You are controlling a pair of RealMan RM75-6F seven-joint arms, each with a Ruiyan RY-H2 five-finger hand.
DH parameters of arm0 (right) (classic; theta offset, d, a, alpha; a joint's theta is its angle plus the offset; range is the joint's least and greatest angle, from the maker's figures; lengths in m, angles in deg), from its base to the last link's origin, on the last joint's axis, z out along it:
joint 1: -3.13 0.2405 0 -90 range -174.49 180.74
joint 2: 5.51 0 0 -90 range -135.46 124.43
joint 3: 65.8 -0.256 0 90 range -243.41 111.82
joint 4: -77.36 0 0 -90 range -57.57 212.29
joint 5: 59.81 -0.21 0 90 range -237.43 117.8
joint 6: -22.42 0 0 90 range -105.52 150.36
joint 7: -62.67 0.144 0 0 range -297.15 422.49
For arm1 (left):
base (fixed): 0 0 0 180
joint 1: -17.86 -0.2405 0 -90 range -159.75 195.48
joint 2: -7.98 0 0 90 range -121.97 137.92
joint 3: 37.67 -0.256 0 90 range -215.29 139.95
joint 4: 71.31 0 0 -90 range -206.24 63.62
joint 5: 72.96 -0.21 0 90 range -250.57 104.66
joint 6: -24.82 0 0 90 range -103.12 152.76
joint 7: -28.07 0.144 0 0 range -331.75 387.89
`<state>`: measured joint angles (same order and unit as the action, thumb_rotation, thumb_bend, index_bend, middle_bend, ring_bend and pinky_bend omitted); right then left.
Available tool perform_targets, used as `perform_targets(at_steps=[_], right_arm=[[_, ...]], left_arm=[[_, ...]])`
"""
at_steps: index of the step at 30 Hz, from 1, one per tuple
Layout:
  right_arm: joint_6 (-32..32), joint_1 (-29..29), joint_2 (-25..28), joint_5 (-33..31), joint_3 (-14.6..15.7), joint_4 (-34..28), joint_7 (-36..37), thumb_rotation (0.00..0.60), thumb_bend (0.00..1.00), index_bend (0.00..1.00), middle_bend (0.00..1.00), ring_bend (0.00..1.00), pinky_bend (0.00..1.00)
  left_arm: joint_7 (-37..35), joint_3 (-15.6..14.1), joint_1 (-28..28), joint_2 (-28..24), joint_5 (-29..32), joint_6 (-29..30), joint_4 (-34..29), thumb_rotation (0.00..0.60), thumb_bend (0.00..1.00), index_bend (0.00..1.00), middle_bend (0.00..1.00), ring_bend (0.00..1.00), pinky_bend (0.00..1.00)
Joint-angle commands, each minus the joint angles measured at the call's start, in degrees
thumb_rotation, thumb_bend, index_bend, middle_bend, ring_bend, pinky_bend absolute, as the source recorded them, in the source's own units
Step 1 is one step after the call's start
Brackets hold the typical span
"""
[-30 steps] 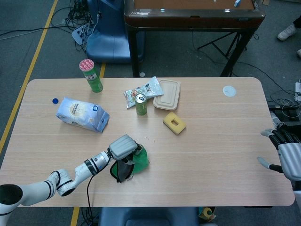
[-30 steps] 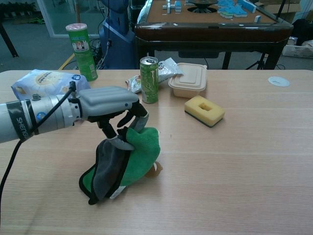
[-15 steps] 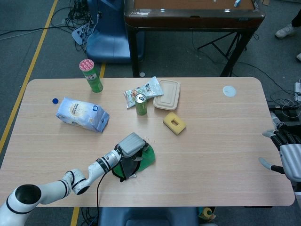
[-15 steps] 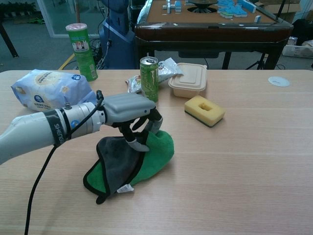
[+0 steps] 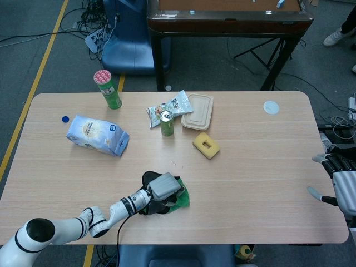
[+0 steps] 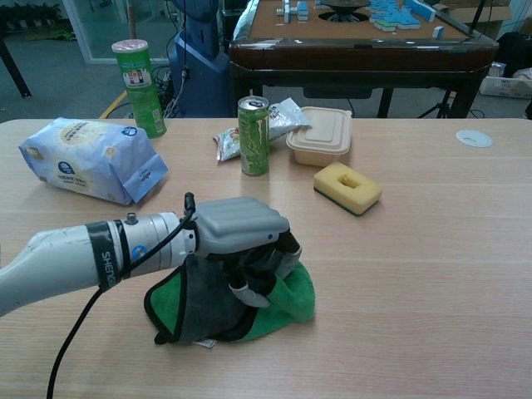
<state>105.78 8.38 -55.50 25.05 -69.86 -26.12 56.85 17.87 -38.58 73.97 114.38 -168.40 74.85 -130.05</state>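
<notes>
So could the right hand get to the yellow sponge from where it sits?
Probably yes. The right hand rests open at the table's right edge, and the bare tabletop between it and the yellow sponge holds nothing. The left hand, gripping the green cloth, stays clear of that path.

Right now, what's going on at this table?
The left robot hand holds a bunched green and grey cloth low against the near part of the wooden table, fingers curled into the fabric. The right robot hand sits open at the table's right edge, holding nothing. Further back stand a green can, a lidded food box, a yellow sponge, a blue-white bag and a tall green tube.
</notes>
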Motion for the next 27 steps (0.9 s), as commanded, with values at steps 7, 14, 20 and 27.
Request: perform_targets(at_steps=[7, 14, 20, 27], right_arm=[[0.04, -0.06, -0.08, -0.08, -0.02, 0.1, -0.04, 0.6, 0.22, 0.28, 0.27, 0.19, 0.25], [0.4, -0.26, 0.01, -0.17, -0.11, -0.04, -0.04, 0.6, 0.22, 0.28, 0.27, 0.19, 0.25], [0.53, -0.35, 0.04, -0.22, -0.16, -0.07, -0.02, 0.6, 0.23, 0.28, 0.27, 0.19, 0.25], [0.35, -0.27, -0.08, -0.27, -0.21, 0.08, 0.12, 0.6, 0.22, 0.28, 0.27, 0.19, 0.25]], left_arm=[[0.12, -1.25, 1.26, -0.92, -1.43, -0.19, -3.66, 0.6, 0.18, 0.57, 0.62, 0.64, 0.89], [4.11, 0.64, 1.34, 0.68, 2.04, -2.88, 0.84, 0.6, 0.18, 0.55, 0.61, 0.64, 0.89], [5.56, 1.68, 0.76, 2.01, 4.17, -3.29, 5.73, 0.6, 0.18, 0.55, 0.61, 0.64, 0.89], [8.19, 2.22, -0.05, 2.19, 5.3, -2.43, 11.1, 0.6, 0.18, 0.55, 0.61, 0.64, 0.89]])
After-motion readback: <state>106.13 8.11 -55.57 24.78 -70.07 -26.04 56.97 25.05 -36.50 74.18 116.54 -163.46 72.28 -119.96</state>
